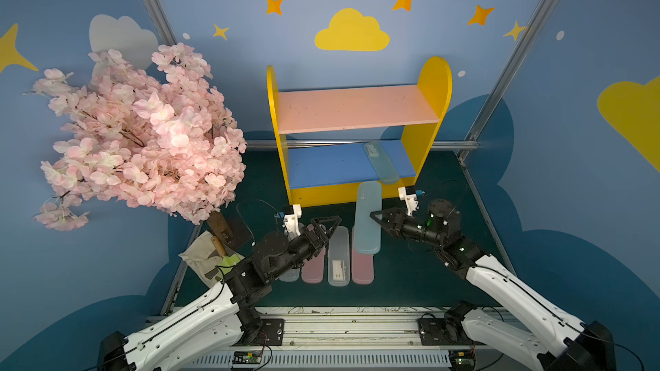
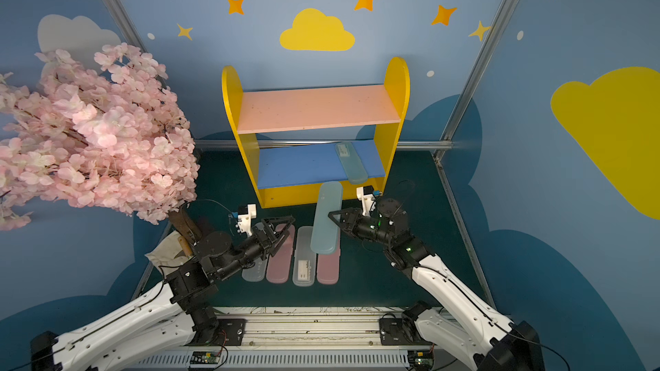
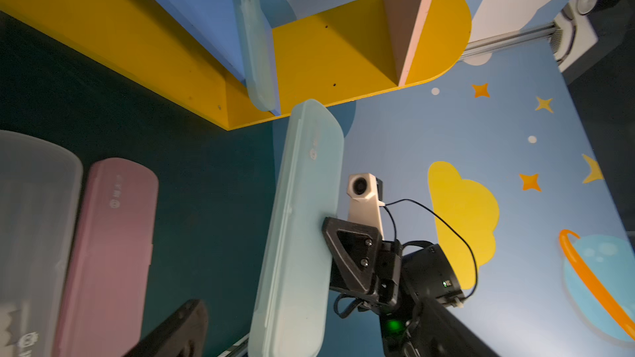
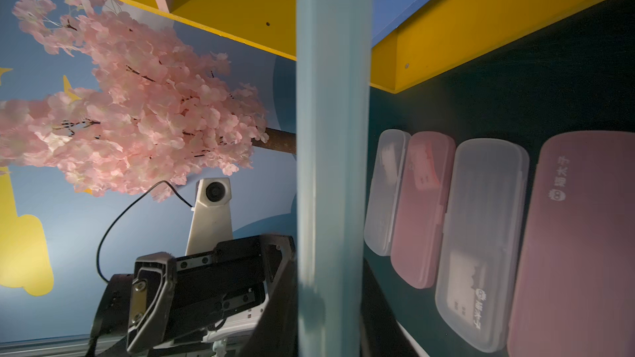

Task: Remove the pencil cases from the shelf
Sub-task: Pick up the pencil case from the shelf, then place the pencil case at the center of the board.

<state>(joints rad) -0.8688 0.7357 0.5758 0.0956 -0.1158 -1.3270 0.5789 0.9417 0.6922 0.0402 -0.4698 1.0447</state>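
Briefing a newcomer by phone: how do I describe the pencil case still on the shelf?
Find the yellow-sided shelf, then its blue lower board. Near the board's right end lies a pale teal pencil case, slanted, one end overhanging the front edge. It alone sits on the shelf; its teal twin is in the right gripper.

The left arm [image 1: 278,255] is hiding most of the leftmost clear case [image 1: 290,275]; the teal case [image 4: 331,166] is overrunning the right wrist view, blurred.
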